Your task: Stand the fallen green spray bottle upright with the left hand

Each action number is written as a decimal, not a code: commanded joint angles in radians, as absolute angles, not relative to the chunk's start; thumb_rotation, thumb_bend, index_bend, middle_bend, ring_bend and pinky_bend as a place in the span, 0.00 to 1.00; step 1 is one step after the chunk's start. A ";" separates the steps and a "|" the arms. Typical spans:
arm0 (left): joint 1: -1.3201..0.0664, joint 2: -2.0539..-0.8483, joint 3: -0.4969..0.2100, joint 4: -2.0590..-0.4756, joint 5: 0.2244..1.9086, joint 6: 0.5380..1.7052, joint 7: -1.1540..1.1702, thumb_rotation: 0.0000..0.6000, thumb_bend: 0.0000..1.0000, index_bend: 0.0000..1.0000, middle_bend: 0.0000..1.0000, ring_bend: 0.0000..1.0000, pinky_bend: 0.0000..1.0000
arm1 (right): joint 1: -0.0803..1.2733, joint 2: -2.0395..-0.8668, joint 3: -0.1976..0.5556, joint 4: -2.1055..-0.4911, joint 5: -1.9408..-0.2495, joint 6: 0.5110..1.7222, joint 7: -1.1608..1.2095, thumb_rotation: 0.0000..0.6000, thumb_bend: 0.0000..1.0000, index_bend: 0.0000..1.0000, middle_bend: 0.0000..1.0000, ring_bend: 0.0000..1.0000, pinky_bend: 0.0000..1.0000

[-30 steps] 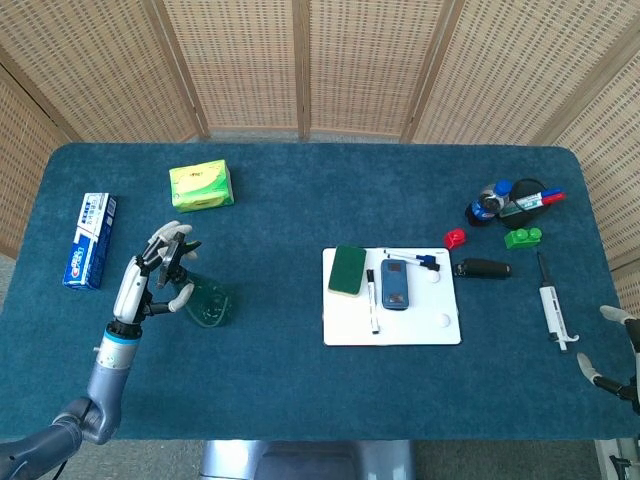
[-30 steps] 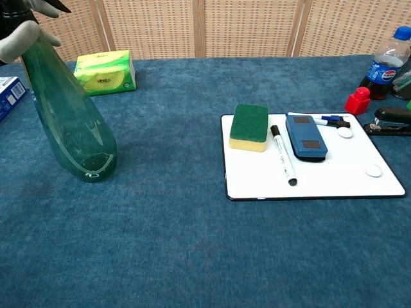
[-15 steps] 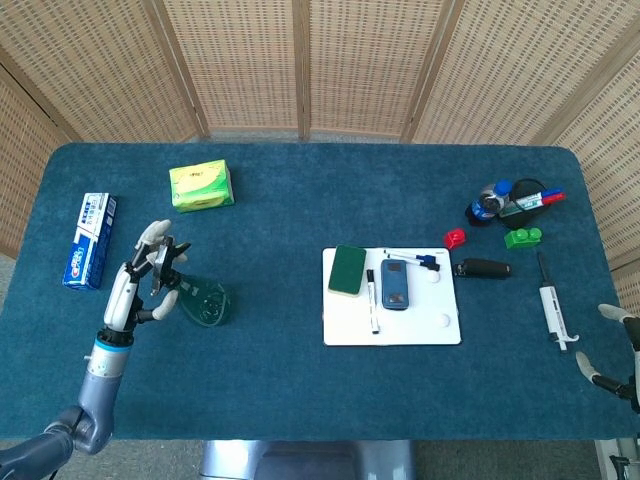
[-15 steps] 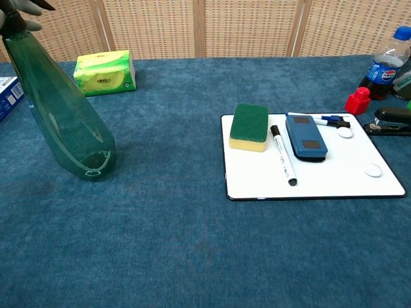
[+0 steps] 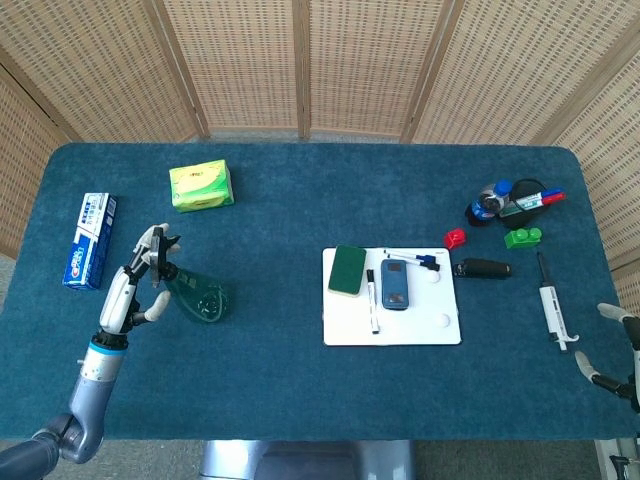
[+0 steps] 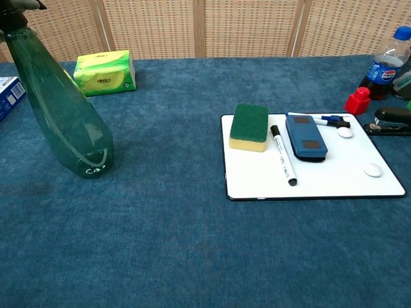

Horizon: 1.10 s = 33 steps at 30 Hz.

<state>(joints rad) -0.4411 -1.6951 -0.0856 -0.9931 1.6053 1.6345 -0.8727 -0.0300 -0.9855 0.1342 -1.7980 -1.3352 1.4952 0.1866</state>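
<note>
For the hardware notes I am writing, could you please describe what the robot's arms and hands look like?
The left hand has white shells with black parts between the pale fingers; behind it come a light blue wrist ring and a grey, rounded forearm. Of the right hand, only pale fingertips over dark parts show at the frame's edge.

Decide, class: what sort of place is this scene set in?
Probably an indoor robot test setup, not a home: a blue-clothed table before woven screens, strewn with unrelated props such as a whiteboard, a toothpaste box and a pipette.
</note>
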 commanded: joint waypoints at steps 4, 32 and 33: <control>-0.434 -1.696 -0.083 -0.993 1.606 1.629 -0.871 0.26 0.37 0.04 0.00 0.00 0.14 | -0.029 -0.986 0.134 -1.798 -1.334 1.494 0.187 1.00 0.31 0.24 0.30 0.01 0.06; -0.428 -1.648 -0.057 -1.036 1.611 1.546 -0.851 0.17 0.37 0.09 0.00 0.00 0.11 | -0.024 -0.989 0.134 -1.796 -1.328 1.487 0.183 1.00 0.31 0.24 0.30 0.01 0.06; -0.427 -1.646 -0.056 -1.042 1.611 1.543 -0.852 0.16 0.37 0.09 0.00 0.00 0.11 | -0.024 -0.989 0.134 -1.796 -1.328 1.486 0.184 1.00 0.31 0.24 0.30 0.01 0.06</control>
<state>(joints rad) -0.4270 -1.6494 -0.0585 -1.0370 1.6107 1.5476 -0.8530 -0.0240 -0.9890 0.1338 -1.7957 -1.3276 1.4866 0.1835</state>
